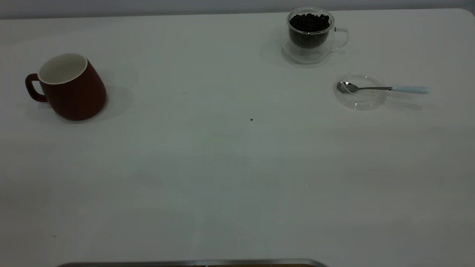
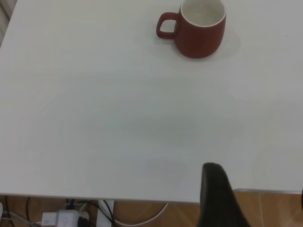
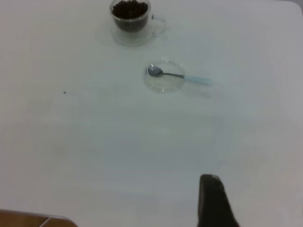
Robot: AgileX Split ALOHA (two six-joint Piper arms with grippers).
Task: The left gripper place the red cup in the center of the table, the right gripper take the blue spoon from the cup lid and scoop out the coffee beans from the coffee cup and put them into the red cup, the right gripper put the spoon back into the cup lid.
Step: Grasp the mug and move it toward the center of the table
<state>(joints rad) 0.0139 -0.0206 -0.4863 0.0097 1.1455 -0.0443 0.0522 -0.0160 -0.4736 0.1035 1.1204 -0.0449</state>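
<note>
The red cup (image 1: 70, 89) stands upright at the table's (image 1: 222, 178) far left, handle outward; it also shows in the left wrist view (image 2: 201, 28). The clear coffee cup (image 1: 310, 35) heaped with coffee beans (image 1: 309, 21) is at the back right. In front of it lies the cup lid (image 1: 362, 100), with the blue spoon (image 1: 386, 89) resting bowl-in and handle sticking out right. Neither arm shows in the exterior view. My left gripper (image 2: 258, 201) hangs open at the table's near edge, far from the red cup. My right gripper (image 3: 260, 203) is open, well back from the lid (image 3: 163, 82).
A tiny dark speck (image 1: 251, 119) lies near the table's middle. A metal strip (image 1: 193, 263) runs along the front edge. Below the table edge, the left wrist view shows wooden floor, cables and a power strip (image 2: 61, 218).
</note>
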